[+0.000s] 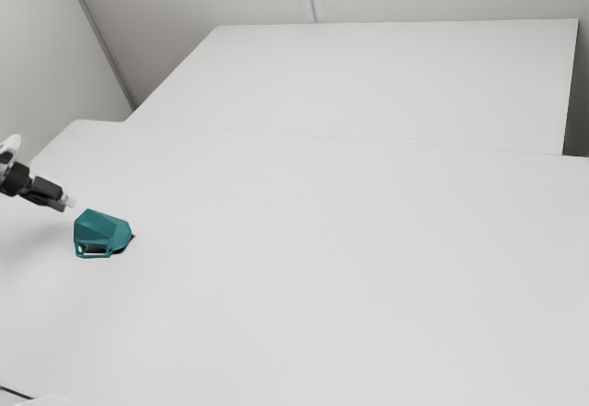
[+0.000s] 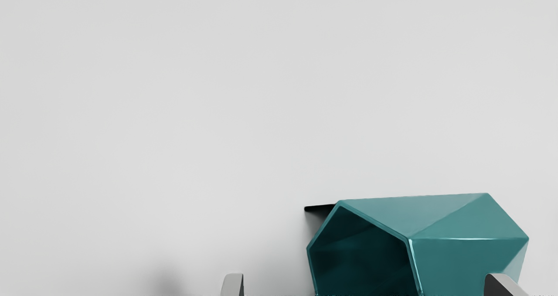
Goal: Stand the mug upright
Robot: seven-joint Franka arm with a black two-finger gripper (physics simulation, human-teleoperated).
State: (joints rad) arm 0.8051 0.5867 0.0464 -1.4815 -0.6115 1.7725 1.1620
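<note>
Currently, the gripper [image 1: 68, 203] stood open at the left edge of the exterior view, both fingertips spread and nothing held between them. The spread presumably served to admit the wide body of the mug [image 1: 102, 230]. The mug lay on its side at the left of the frame, just to the lower right of the gripper; its mouth opened sideways in the wrist view. The flat facets likely kept it from rolling. The handle [image 1: 93, 256] appeared along its lower edge in the exterior view, although its exact contact with the table [image 1: 322, 286] could not be confirmed. Righting remained to be done. Count: one gripper, two fingertips, one mug, one handle, one supporting table.
</note>
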